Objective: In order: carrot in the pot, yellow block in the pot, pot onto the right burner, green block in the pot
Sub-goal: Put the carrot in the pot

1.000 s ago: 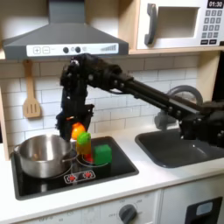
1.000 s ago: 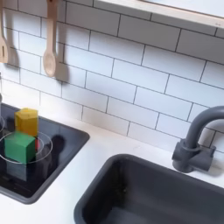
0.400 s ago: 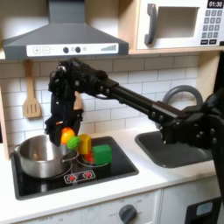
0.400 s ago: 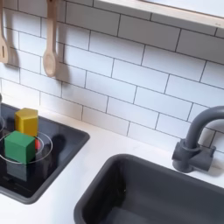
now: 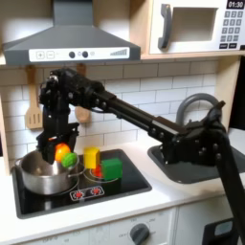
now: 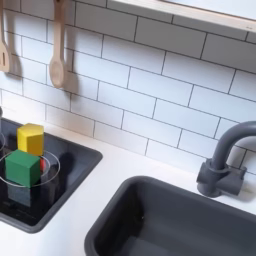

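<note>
In the first exterior view we see the pincer point(image 5: 59, 153) clamped on the carrot point(image 5: 63, 153), just above the pot point(image 5: 43, 172); the yellow block point(image 5: 92, 159) and green block point(image 5: 112, 169) sit beside the pot. We'd guess the carrot is light, stiff and slick; grip mid-body. In the second exterior view, both blocks sit on the stovetop point(image 6: 70, 170).

In the first exterior view the pot point(image 5: 43, 172) sits on the stove's point(image 5: 115, 191) left side, the carrot point(image 5: 63, 153) held over it in the claw point(image 5: 59, 151). The yellow block point(image 5: 92, 158) stands just right of the pot, the green block point(image 5: 112, 169) beside it; the sink point(image 5: 196, 163) lies further right on the worktop point(image 5: 144, 206)
</note>
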Controlling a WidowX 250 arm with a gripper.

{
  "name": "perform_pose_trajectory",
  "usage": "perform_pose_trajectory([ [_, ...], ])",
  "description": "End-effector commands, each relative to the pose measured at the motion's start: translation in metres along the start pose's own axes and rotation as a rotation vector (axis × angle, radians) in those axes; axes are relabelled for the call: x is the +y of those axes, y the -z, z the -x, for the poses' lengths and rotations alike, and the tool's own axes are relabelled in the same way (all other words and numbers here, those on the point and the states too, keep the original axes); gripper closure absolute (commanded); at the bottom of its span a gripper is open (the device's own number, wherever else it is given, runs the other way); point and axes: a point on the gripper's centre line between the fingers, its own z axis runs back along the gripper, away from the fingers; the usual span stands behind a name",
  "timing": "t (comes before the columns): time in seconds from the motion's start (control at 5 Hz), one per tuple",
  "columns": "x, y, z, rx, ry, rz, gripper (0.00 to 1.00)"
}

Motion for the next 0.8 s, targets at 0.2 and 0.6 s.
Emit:
perform_pose_trajectory([
  [0.2,-0.0008,0.0209,-0.0076,0.042,-0.002,0.005,1.00],
  [0.6,-0.0005,0.0247,-0.0138,0.045,-0.004,0.001,1.00],
])
